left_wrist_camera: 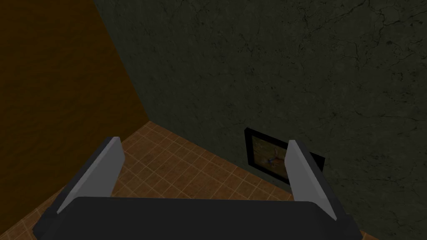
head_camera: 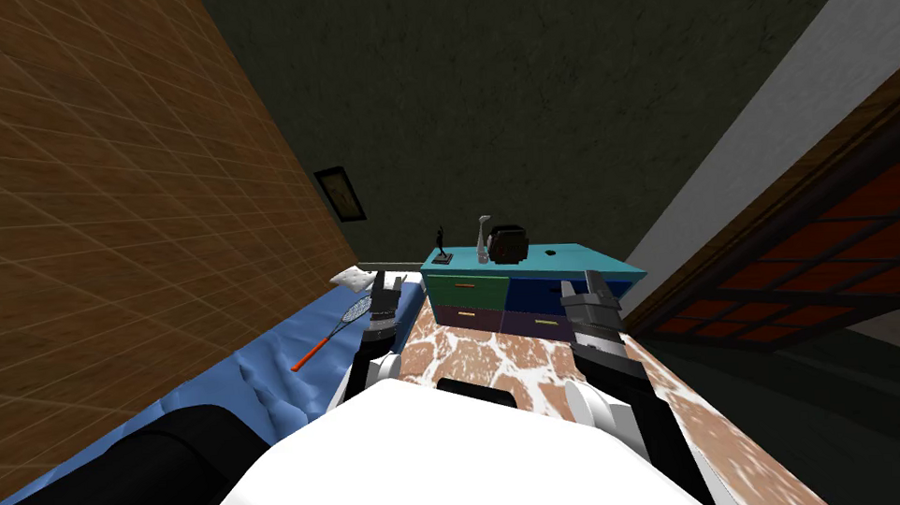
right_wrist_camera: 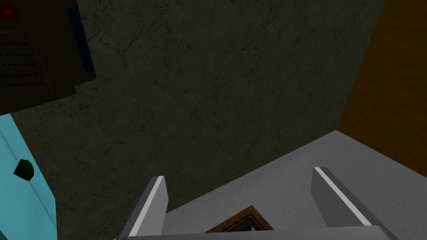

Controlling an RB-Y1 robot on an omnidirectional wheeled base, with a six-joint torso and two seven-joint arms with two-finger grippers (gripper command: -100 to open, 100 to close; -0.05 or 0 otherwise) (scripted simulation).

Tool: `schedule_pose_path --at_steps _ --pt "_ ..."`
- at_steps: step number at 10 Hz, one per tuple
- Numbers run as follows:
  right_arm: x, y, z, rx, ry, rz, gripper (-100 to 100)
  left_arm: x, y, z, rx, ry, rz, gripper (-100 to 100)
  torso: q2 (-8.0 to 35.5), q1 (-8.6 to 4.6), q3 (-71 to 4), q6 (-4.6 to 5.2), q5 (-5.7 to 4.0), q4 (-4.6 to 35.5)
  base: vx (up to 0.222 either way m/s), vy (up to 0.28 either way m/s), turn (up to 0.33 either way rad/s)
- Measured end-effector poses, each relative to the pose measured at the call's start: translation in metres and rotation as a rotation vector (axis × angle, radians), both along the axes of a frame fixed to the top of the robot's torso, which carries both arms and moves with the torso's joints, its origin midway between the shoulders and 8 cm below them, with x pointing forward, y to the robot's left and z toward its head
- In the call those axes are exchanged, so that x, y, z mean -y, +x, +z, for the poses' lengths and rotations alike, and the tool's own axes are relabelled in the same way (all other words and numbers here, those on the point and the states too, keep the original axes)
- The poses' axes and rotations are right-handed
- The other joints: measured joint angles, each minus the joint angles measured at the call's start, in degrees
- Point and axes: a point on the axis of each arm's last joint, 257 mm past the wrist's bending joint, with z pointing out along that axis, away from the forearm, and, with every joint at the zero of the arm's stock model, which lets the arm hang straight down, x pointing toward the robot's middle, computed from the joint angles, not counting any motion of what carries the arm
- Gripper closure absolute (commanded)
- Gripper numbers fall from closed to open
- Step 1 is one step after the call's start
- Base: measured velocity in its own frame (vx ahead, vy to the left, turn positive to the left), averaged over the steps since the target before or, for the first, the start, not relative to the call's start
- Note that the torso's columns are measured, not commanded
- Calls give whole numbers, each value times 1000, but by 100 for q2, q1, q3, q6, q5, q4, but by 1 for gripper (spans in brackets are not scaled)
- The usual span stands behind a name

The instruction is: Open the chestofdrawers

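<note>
A teal chest of drawers [head_camera: 570, 259] stands against the dark back wall, ahead of me. Its front holds a green drawer [head_camera: 466, 287], a dark blue drawer [head_camera: 539, 296] and two purple drawers below, each with a small bar handle; all look closed. My right gripper [head_camera: 597, 285] is raised in front of the chest's right side, open, with nothing between its fingers [right_wrist_camera: 150, 206]; the chest's teal top edge [right_wrist_camera: 21, 196] lies beside it. My left gripper [head_camera: 387, 285] hovers left of the chest, open and empty, fingers [left_wrist_camera: 100, 171] apart.
On the chest's top stand a small figurine [head_camera: 441, 245], a pale vase [head_camera: 482, 239] and a dark box-like object [head_camera: 509, 244]. A blue bed [head_camera: 274, 359] with a racket [head_camera: 334, 331] and pillow [head_camera: 357, 278] lies left. A mottled brown and white floor [head_camera: 498, 351] leads to the chest.
</note>
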Motion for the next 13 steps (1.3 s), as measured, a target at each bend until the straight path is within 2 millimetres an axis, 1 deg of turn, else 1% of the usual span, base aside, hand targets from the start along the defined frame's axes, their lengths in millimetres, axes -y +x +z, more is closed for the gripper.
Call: schedule_pose_path --at_steps 1,2,9,10,11,13 --pt "0 0 0 0 0 0 0 0 0 0 0 0 0 0 232 0 -467 0 0 235 0 0 0" --pt "0 0 0 0 0 0 0 0 0 0 0 0 0 0 597 0 -1200 0 0 600 0 0 0" --pt "0 0 0 0 0 0 0 0 0 0 0 0 0 0 3539 0 -7073 0 0 3537 0 0 0" --pt "0 0 0 0 0 0 -100 0 0 0 0 0 0 0 3962 0 -7919 0 0 3960 -3 7 93" --pt "-3 2 -3 -14 -21 7 -100 0 0 0 0 0 0 0 4157 2 -8312 -2 0 4149 -16 13 167" --pt "-9 11 -15 -69 -85 22 -100 0 0 0 0 0 0 0 4227 2 -8448 0 1 4223 -30 16 215"
